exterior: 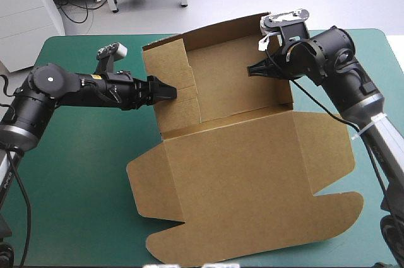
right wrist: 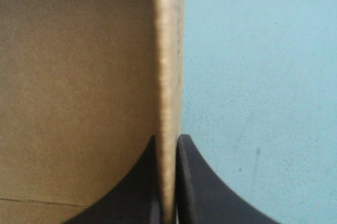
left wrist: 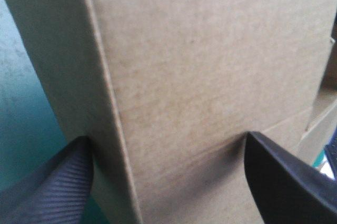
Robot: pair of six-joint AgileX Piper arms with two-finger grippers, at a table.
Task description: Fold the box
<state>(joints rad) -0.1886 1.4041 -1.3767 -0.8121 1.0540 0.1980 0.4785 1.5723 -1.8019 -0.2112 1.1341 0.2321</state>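
Note:
The brown box (exterior: 246, 154) lies mid-table. Its far half stands as a tray with raised walls, and the lid lies flat toward the front edge. My left gripper (exterior: 168, 91) is at the tray's left wall. In the left wrist view its black fingers (left wrist: 58, 182) stand apart, open, with a folded corner of the board (left wrist: 210, 50) between them. My right gripper (exterior: 254, 70) is at the tray's right wall. There the fingers (right wrist: 200, 182) are all but shut, pinching the wall's upright edge (right wrist: 168, 50).
The teal-green cover (exterior: 82, 167) shows left of the box and beside the held wall (right wrist: 263, 76). The lid's rounded flaps (exterior: 189, 243) reach close to the table's front edge. The right arm's link (exterior: 363, 101) slants over the table's right side.

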